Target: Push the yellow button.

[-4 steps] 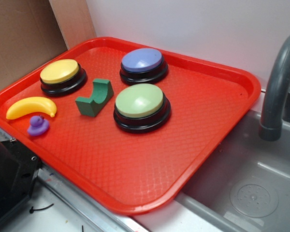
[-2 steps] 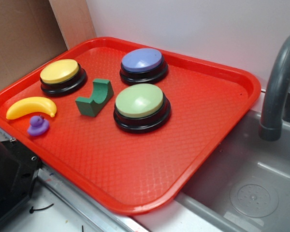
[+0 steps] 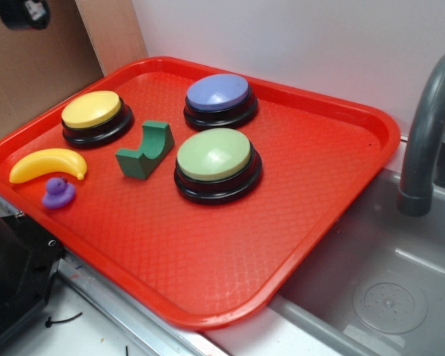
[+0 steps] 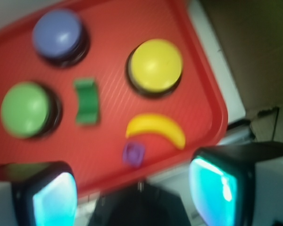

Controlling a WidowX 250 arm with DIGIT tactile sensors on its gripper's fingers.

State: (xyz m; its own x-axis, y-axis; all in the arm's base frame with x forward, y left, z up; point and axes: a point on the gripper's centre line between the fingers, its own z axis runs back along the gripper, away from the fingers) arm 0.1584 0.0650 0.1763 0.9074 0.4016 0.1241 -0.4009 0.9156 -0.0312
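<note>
Jaws of the gripper [image 4: 134, 188] gape empty; one tray [image 3: 230, 274] carries three buttons, one yellow button [image 3: 93, 110].

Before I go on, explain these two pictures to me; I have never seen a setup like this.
This is a small robot arm with a two-fingered gripper. One picture looks at the scene from outside; only a dark bit of the arm shows at its top left corner. The other is from a camera on the arm's wrist, looking down; the two pale blocks with a blue glow at the bottom are the gripper's fingers, standing apart and holding nothing. On a red tray beside a grey sink lie the yellow button, a green button, a blue button, a toy banana, a green block and a small purple toy. The gripper is well above them, touching nothing.
</note>
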